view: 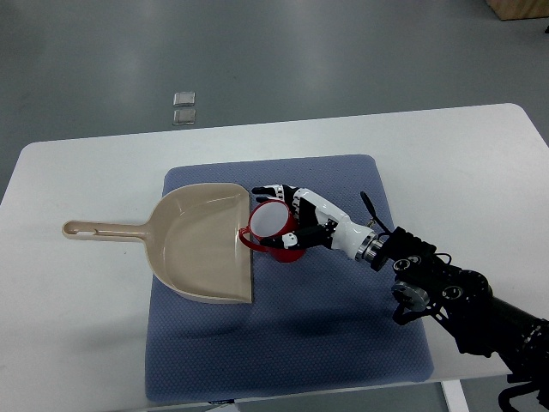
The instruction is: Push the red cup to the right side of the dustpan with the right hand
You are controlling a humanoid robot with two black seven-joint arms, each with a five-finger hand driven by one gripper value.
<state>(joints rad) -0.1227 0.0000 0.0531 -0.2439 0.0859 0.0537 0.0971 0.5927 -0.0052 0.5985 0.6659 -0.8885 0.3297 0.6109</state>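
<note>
A red cup [273, 228] with a pale inside is tipped to the left over the blue mat [343, 318], right against the open right edge of the beige dustpan [202, 245]. The dustpan's handle points left. My right hand [292, 216] reaches in from the lower right and lies round the cup's far and near sides, fingers loosely spread and touching it. Part of the cup's right wall is hidden behind the fingers. The left arm does not show.
The mat lies on a white table [77, 343] whose edge runs close on the near side. Two small clear squares [184, 106] lie on the grey floor beyond the table. My dark right forearm [463, 300] crosses the mat's right edge.
</note>
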